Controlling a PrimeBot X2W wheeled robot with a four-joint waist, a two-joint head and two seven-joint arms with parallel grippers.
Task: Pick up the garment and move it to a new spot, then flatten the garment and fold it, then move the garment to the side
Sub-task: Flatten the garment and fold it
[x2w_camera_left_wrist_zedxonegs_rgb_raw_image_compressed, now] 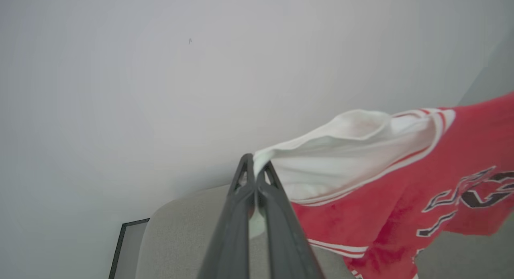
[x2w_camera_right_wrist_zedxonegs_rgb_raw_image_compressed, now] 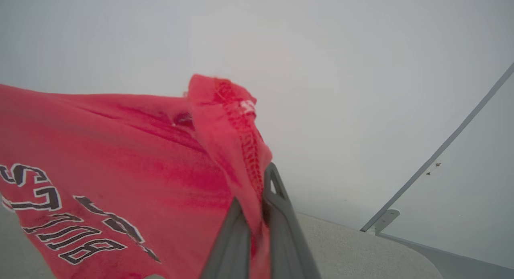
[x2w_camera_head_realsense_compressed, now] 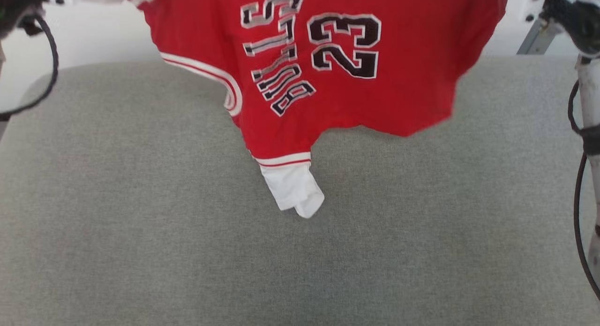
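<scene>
While both jaws clamp its edges, the red garment [x2w_camera_head_realsense_compressed: 398, 96] hangs spread, white sleeve [x2w_camera_head_realsense_compressed: 295, 190] dangling.

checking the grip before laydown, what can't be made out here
Head view: the garment is cut off by the top edge.
Left wrist view: how much sleeve the left gripper pinches, hidden between its fingers.
Right wrist view: one fingertip of the right gripper, covered by red hem.

A grey fabric-covered surface [x2w_camera_head_realsense_compressed: 140, 223] (rounded corners) lies before a pale wall [x2w_camera_left_wrist_zedxonegs_rgb_raw_image_compressed: 120, 70].
</scene>
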